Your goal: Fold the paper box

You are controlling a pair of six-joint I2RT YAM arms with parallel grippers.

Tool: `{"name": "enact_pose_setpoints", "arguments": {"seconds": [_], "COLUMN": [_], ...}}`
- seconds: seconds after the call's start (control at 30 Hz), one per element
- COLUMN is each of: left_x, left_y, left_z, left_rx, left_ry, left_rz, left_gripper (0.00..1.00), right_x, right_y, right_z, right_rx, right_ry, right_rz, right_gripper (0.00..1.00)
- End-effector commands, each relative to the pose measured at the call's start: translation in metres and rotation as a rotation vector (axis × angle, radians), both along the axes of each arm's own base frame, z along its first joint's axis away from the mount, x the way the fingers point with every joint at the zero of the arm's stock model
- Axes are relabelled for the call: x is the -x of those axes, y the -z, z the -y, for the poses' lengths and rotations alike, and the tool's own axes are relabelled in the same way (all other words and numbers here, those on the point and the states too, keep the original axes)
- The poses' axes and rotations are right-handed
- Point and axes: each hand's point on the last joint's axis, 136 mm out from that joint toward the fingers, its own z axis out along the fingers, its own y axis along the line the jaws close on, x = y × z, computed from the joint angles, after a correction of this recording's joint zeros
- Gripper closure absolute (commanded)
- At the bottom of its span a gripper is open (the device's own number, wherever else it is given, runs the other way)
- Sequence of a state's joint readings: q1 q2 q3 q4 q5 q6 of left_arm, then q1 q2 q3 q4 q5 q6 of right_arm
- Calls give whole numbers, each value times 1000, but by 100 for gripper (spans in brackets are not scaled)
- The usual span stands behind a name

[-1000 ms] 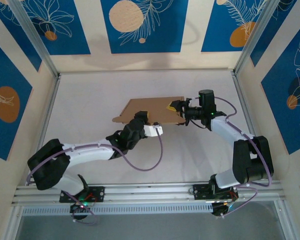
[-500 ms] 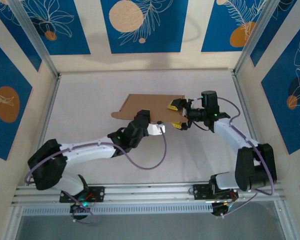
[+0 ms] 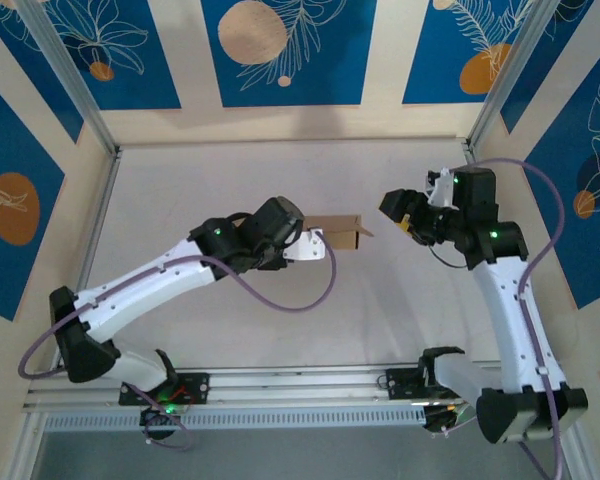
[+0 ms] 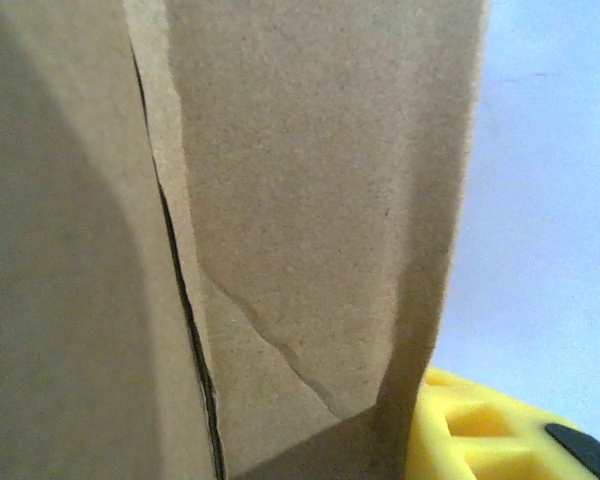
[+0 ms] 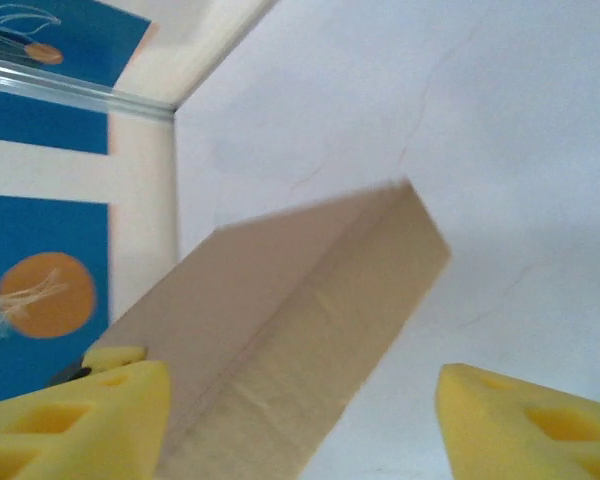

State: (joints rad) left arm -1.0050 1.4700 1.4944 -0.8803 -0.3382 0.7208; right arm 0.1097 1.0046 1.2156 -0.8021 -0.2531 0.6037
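Gripping the paper box (image 3: 342, 231) mid-frame with the left gripper (image 3: 320, 243); I am hovering the right gripper (image 3: 398, 212) released, centre right.

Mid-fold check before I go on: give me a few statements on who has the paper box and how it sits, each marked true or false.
1. The left hand grips the paper box. True.
2. The right hand is clamped on the paper box. False: its jaws stand open, apart from the box.
3. The paper box lies spread flat on the table. False: from above it shows as a narrow folded strip at the left hand.
4. In the top view the right hand is to the right of the paper box. True.
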Motion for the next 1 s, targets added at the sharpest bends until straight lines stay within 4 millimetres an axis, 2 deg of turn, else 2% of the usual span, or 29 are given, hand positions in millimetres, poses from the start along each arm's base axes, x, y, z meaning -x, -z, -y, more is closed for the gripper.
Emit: {"name": "enact_pose_setpoints", "arguments": {"seconds": [0.0,0.07,0.13,0.27,0.43,0.57,0.7,0.97], "left_x": [40,44,45,45,40,34,30,30], "left_y": [33,40,48,59,71,75,76,83], "left_z": [-12,-6,-1,9,16,16,18,18], "left_rx": [-106,-118,-140,-152,-147,-132,-117,-129], "left_ry": [1,8,10,34,45,29,30,36], "left_rz": [-268,-326,-370,-422,-462,-493,-502,-507], "left_gripper": [64,63,65,66,66,67,68,69], "right_x": [24,36,50,59,76,88,88,66], "right_y": [-19,-39,-40,-5,42,75,90,91], "right_z": [0,-8,-20,-24,-39,-37,-31,-34], "right_rx": [313,403,453,618,654,743,790,801], "right_ry": [-170,-265,-420,-597,-808,-914,-920,-878], "right_rz": [286,447,501,465,501,481,451,415], "right_gripper": [55,62,64,63,61,59,61,73]}}
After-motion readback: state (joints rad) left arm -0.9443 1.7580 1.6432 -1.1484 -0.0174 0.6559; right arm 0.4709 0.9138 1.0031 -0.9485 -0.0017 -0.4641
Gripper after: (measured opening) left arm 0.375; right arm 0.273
